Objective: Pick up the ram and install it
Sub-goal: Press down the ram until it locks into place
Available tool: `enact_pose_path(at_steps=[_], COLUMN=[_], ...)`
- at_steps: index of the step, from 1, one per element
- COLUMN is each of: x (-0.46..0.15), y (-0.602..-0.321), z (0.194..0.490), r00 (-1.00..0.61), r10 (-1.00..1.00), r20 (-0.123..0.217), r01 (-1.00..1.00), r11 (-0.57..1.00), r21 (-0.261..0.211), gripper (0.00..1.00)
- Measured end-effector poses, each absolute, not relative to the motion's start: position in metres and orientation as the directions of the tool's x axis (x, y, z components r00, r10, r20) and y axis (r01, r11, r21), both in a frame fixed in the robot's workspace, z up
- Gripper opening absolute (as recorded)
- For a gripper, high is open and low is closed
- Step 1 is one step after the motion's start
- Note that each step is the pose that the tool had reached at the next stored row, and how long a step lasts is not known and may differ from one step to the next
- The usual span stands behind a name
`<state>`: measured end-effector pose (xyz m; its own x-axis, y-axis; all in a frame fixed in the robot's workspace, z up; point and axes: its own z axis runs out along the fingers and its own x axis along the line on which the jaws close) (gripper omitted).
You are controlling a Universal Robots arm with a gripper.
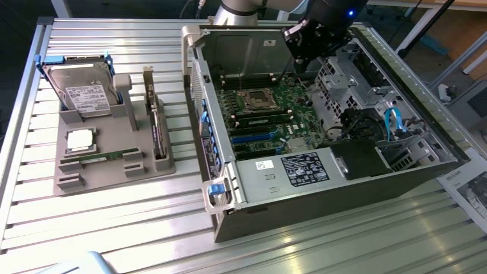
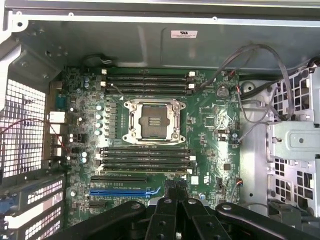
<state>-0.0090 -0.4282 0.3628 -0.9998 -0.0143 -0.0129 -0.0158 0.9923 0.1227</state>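
Hovering gripper (image 2: 176, 190) fingers together over motherboard (image 2: 210, 120); ram (image 1: 100, 158) well apart, in grey holder (image 1: 114, 137).

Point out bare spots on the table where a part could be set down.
Free: the ribbed metal tabletop in front of the grey parts tray, and the strip in front of the open black computer case. Crowded: the narrow gap between tray and case.

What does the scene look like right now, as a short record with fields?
gripper: shut, empty, above the motherboard inside the open computer case
ram: lying in the grey tray, at the exterior view's left
processor socket: empty
memory slots: beside the socket
hard drive: upright in the tray
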Motion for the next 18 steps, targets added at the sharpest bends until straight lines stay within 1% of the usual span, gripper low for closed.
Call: enact_pose_path(at_steps=[2, 3, 6, 7, 10, 12, 18], x=[-0.009, -0.0089, -0.009, -0.009, -0.009, -0.0089, -0.0089], y=[-0.4282, -0.4283, -0.4276, -0.4276, -0.4273, -0.4251, -0.425], z=[0.3628, 0.3628, 0.3623, 0.3624, 0.3623, 0.3623, 0.3623], r00=[-1.0, -1.0, -0.999, -0.999, -0.999, -0.998, -0.998], r10=[-0.014, -0.015, -0.014, -0.014, -0.014, -0.014, -0.014], r20=[-0.013, -0.007, 0.042, 0.047, 0.048, 0.057, 0.058], r01=[-0.016, -0.015, -0.009, -0.008, -0.008, -0.007, -0.007], r11=[0.992, 0.992, 0.992, 0.992, 0.992, 0.992, 0.992], r21=[0.123, 0.123, 0.125, 0.125, 0.125, 0.125, 0.125], gripper=[0.1, 0.1, 0.1, 0.1, 0.1, 0.1, 0.1])
